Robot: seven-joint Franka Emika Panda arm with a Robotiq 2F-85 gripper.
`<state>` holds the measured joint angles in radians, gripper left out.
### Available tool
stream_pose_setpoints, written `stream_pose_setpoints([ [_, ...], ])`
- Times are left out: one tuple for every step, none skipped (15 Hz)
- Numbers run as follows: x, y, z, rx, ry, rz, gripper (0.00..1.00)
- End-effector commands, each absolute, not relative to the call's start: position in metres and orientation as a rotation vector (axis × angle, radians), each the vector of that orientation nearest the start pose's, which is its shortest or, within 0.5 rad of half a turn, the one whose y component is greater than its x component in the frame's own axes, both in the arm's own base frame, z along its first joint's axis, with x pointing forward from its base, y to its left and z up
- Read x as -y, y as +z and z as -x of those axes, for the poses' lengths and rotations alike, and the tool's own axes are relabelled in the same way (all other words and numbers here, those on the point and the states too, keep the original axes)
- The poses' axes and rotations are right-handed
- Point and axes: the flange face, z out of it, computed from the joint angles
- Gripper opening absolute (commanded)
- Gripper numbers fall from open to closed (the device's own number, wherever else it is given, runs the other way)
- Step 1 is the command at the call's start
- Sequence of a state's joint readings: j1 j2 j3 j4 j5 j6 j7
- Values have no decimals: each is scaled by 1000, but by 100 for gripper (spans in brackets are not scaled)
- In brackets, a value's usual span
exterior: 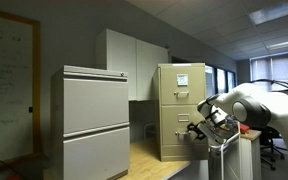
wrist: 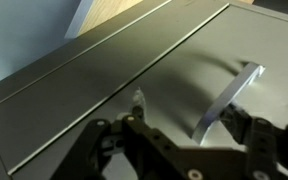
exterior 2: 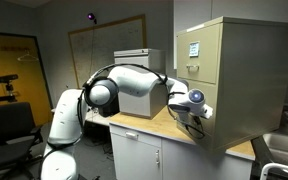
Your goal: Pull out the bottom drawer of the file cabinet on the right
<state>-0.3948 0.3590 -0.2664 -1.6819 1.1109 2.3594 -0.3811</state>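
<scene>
The tan file cabinet (exterior: 179,80) stands on a wooden counter and shows in both exterior views (exterior 2: 249,70), with a white paper label on its top front. Its bottom drawer (exterior: 174,135) (exterior 2: 214,130) looks closed. In the wrist view the drawer front (wrist: 104,90) fills the frame and carries a bright metal handle (wrist: 229,92). My gripper (wrist: 186,108) is open, with one finger on each side of the handle and close to the drawer face. It also shows at the drawer front in both exterior views (exterior: 196,128) (exterior 2: 191,112).
A wider light-grey two-drawer cabinet (exterior: 94,115) (exterior 2: 136,65) stands beside the tan one on the counter (exterior: 144,160). White wall cupboards (exterior: 134,60) hang behind. An office chair (exterior 2: 9,125) and a whiteboard (exterior 2: 104,45) are across the room.
</scene>
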Motion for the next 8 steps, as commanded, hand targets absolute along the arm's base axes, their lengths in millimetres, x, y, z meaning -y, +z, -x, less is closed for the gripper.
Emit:
stream_pose_setpoints([
  [404, 447, -571, -1139, -873, 2130, 52],
  [404, 450, -572, -1137, -867, 2132, 43],
  [401, 453, -575, -1127, -861, 2135, 36],
  [398, 456, -578, -1119, -852, 2141, 29],
  [393, 462, -581, -1106, -835, 2155, 20],
  [387, 468, -584, -1089, -828, 2177, 13],
  [378, 475, -588, -1081, -809, 2232, 5],
  [369, 482, -592, -1061, -789, 2285, 6],
])
